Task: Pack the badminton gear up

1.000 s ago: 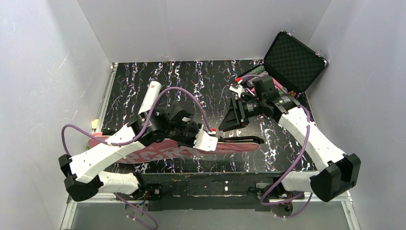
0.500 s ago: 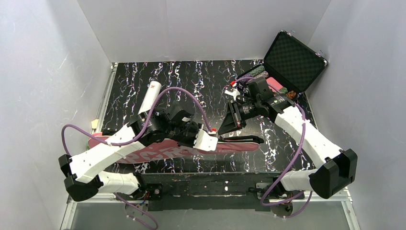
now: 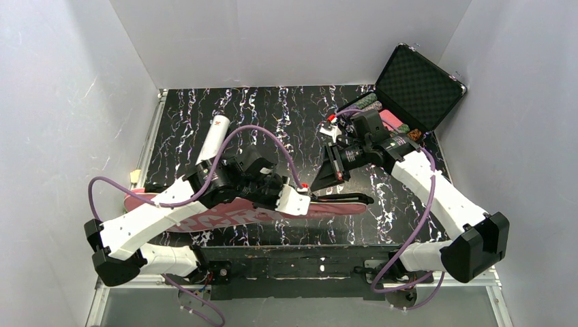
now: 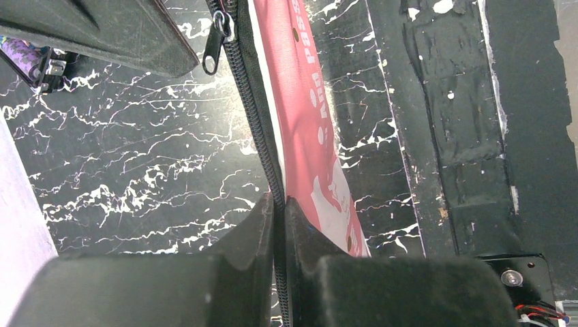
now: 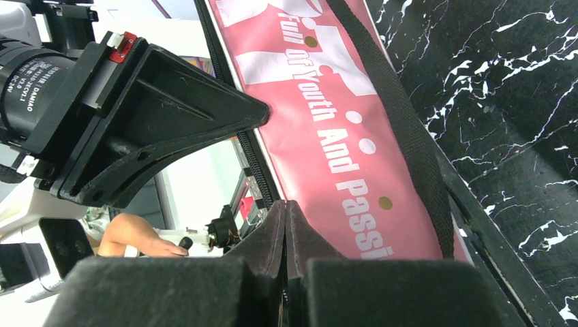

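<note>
The long pink racket bag (image 3: 225, 214) stands on its side along the table's near edge, lettering on its near face. My left gripper (image 3: 310, 197) is shut on the bag's black zipper edge (image 4: 262, 150); the left wrist view shows its jaws (image 4: 279, 203) pinching that edge. My right gripper (image 3: 317, 182) points down at the same edge just beyond it, fingers pressed together (image 5: 285, 204). The zipper pull (image 4: 215, 44) hangs right beside the right gripper's fingertip (image 4: 170, 58); whether it is pinched does not show. The white-grey tube (image 3: 213, 136) lies apart at the back left.
An open black case (image 3: 419, 85) stands at the back right corner, with patterned rolls (image 3: 370, 102) inside. White walls close in the table on three sides. The bag's black strap (image 5: 402, 129) runs along its far side.
My right gripper has shut its fingers and shifted a little left, down toward the bag's zipper. The left gripper and the bag have stayed put.
</note>
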Robot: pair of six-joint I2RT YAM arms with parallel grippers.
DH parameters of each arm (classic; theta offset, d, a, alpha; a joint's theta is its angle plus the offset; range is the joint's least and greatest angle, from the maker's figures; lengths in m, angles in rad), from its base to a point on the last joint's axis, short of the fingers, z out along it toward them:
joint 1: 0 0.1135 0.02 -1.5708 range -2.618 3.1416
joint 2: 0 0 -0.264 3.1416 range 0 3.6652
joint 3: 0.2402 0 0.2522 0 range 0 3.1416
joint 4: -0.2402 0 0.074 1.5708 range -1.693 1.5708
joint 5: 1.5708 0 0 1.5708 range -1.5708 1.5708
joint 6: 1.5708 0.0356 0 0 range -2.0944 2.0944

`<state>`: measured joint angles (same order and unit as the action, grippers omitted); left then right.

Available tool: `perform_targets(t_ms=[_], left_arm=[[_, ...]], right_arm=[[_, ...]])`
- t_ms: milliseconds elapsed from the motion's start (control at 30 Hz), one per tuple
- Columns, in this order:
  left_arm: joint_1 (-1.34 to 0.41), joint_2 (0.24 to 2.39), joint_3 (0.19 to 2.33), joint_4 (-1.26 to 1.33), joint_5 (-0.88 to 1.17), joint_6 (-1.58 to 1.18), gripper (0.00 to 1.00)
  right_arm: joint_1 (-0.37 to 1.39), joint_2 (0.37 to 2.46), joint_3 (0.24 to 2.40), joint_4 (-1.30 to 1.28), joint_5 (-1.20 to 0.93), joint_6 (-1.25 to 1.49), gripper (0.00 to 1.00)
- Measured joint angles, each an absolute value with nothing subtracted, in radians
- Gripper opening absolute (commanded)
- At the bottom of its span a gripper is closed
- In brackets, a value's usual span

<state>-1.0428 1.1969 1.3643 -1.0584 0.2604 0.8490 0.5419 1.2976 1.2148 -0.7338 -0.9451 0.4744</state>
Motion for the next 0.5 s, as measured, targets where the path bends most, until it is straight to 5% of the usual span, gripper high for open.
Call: perform_targets(t_ms=[67, 133, 233, 367, 500], left_arm=[[-1.043, 1.197, 1.359, -1.054, 0.255, 0.850, 0.00], [-1.043, 1.197, 1.354, -1.050, 0.249, 0.853, 0.00], [-1.043, 1.197, 1.353, -1.048, 0.244, 0.854, 0.00], [-1.043, 1.197, 1.353, -1.047, 0.242, 0.857, 0.00], [-1.043, 1.197, 1.353, -1.047, 0.239, 0.858, 0.00]], right_arm=[[0.542, 1.295, 1.215, -0.732, -0.945, 0.480, 0.01], [0.542, 1.292, 1.216, -0.730, -0.946, 0.491, 0.31], [0.542, 1.291, 1.217, -0.734, -0.944, 0.496, 0.53], [0.556, 1.299, 1.242, -0.764, -0.924, 0.476, 0.55], [0.591, 1.320, 1.273, -0.780, -0.902, 0.459, 0.40]])
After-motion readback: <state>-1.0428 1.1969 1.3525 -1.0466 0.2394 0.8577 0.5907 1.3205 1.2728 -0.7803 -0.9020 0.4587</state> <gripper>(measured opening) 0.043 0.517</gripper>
